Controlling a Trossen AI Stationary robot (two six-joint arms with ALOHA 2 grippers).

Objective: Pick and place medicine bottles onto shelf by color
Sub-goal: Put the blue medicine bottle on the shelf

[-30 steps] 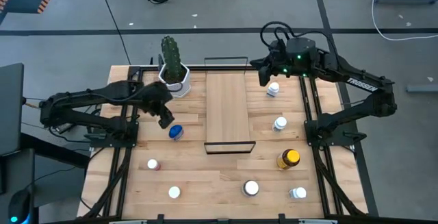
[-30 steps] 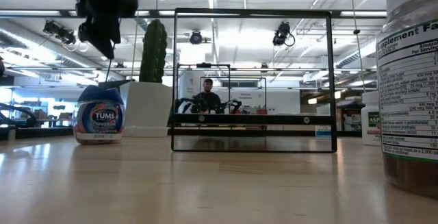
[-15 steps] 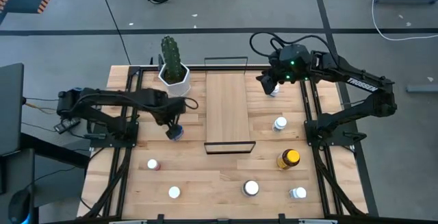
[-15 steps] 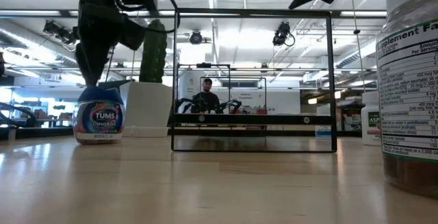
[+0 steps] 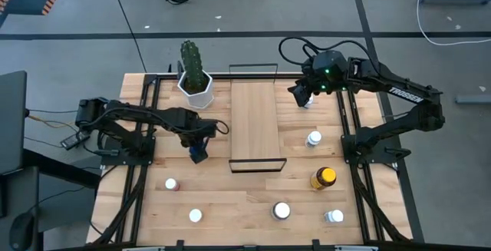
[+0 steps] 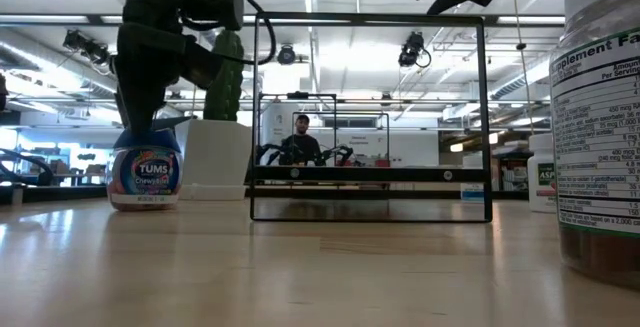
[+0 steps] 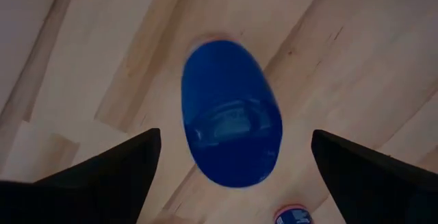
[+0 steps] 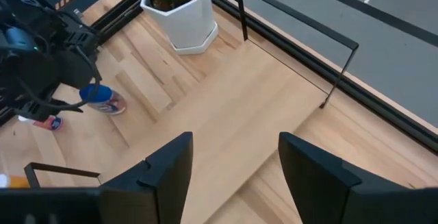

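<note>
Lower edge of the high view: four small white-capped bottles [image 5: 281, 210] stand apart on the slatted wooden tabletop [image 5: 230, 220], one at lower left with a pinkish body [image 5: 170, 183].
Lower right: a larger amber bottle with a yellow cap [image 5: 324, 177] stands just right of the shelf's near end; a white-capped bottle fills the right edge of the low view.
Centre: the long light-wood shelf with black wire end rails [image 5: 254, 120] lies bare, running up the frame.
Left of centre: the left gripper [image 5: 198, 148] hangs directly over the blue-lidded round bottle [image 7: 231, 124], fingers [image 7: 102, 172] spread wide on either side of the lid, not touching it.
Right of the shelf: a white-capped bottle [image 5: 314, 137] stands alone.
Upper right: the right gripper [image 5: 303, 94] sits over another white-capped bottle [image 5: 308, 102], fingers [image 8: 161, 169] parted, holding nothing.
Upper left: a white hexagonal pot with a green cactus [image 5: 194, 73] stands beside the shelf's far end.
Background of the low view: a person [image 6: 302, 139] sits behind the shelf frame.
</note>
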